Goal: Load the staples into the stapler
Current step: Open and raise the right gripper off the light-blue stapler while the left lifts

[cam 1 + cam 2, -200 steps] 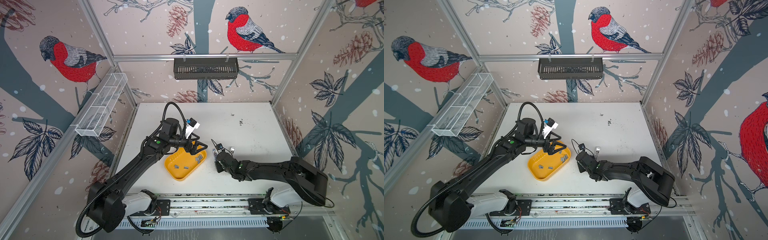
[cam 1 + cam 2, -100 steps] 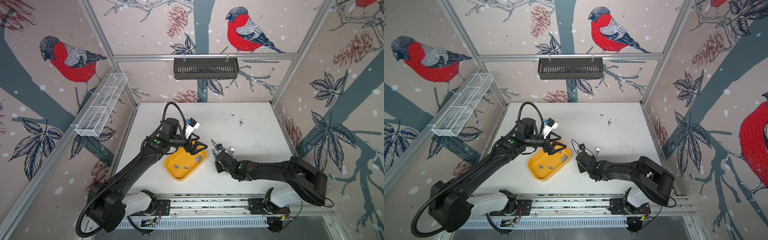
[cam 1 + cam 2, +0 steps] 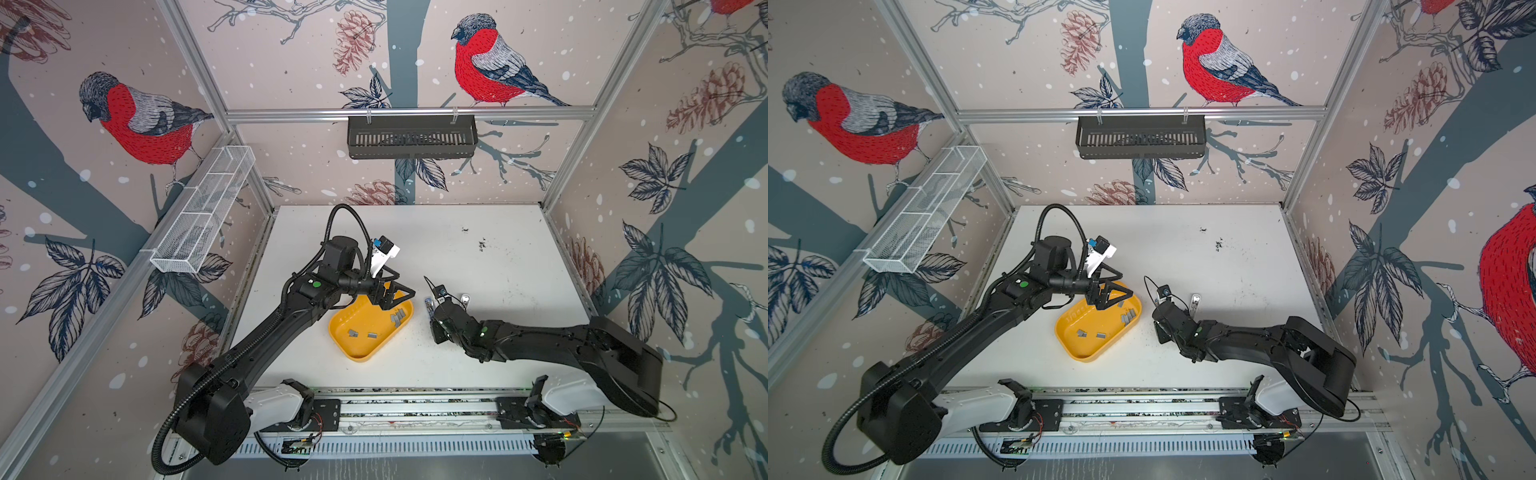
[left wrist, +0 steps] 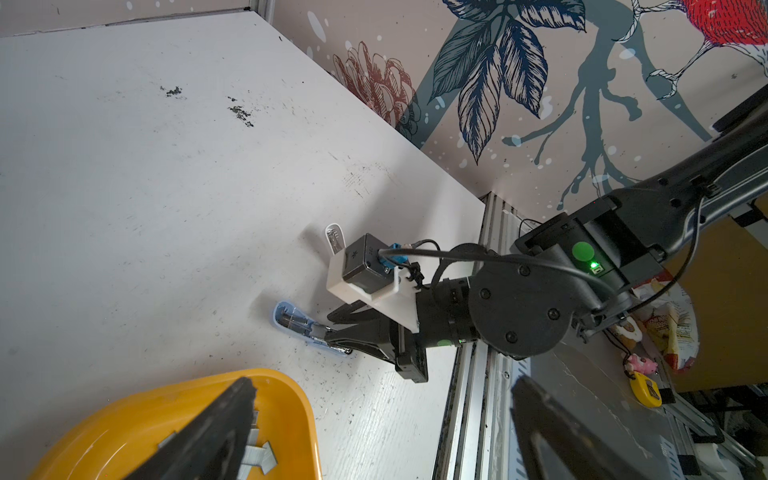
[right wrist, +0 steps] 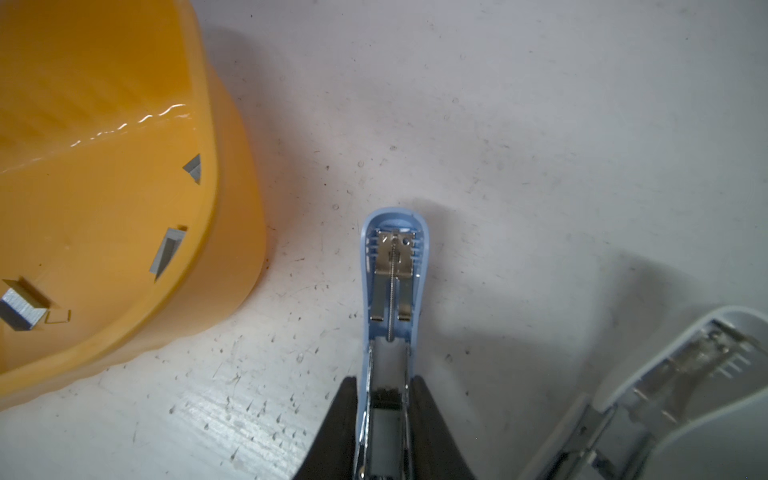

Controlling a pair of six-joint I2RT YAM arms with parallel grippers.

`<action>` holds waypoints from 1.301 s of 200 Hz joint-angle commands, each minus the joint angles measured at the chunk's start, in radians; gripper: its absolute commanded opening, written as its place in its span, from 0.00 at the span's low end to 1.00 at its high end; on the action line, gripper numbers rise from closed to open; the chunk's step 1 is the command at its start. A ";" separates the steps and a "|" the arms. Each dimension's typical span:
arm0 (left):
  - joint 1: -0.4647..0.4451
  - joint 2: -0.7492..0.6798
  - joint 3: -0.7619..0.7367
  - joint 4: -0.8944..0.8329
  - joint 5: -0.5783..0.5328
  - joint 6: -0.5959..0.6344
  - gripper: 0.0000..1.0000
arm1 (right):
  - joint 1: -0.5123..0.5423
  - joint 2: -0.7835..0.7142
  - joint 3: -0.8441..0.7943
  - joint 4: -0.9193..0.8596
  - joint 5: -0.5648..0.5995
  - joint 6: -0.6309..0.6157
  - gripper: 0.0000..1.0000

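The right gripper is releasing the opened blue stapler; the left gripper hangs spread wide, the staples well below it in the yellow tray. Tiny strips may skid or tilt when pinched, then jam on loading

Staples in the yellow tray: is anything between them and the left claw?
Nothing visible. The left gripper hangs open right over the staples in the yellow tray, only air between. The right gripper is releasing the blue stapler off to the side.
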 commanded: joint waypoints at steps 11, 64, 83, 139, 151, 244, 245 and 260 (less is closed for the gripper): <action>0.001 -0.002 0.007 0.002 0.009 0.012 0.96 | -0.007 -0.067 -0.010 -0.054 0.015 0.025 0.27; 0.001 0.007 -0.005 0.027 -0.012 -0.004 0.96 | -0.040 -0.255 -0.079 -0.123 -0.032 0.124 0.31; -0.004 0.011 -0.017 0.055 -0.037 -0.004 0.97 | -0.064 -0.310 -0.100 -0.167 -0.069 0.164 0.37; -0.094 0.143 0.117 0.075 -0.132 0.039 0.97 | -0.117 -0.402 -0.114 -0.329 -0.081 0.210 0.51; -0.096 0.186 0.162 0.077 -0.133 0.039 0.97 | -0.140 -0.410 -0.127 -0.326 -0.095 0.209 0.52; -0.096 0.472 0.488 0.084 -0.125 0.047 0.97 | -0.218 -0.240 -0.133 -0.203 -0.143 0.122 0.64; -0.096 0.473 0.488 0.086 -0.125 0.048 0.97 | -0.218 -0.237 -0.132 -0.202 -0.141 0.121 0.64; -0.096 0.473 0.470 0.097 -0.127 0.051 0.97 | -0.218 -0.200 -0.117 -0.201 -0.131 0.117 0.63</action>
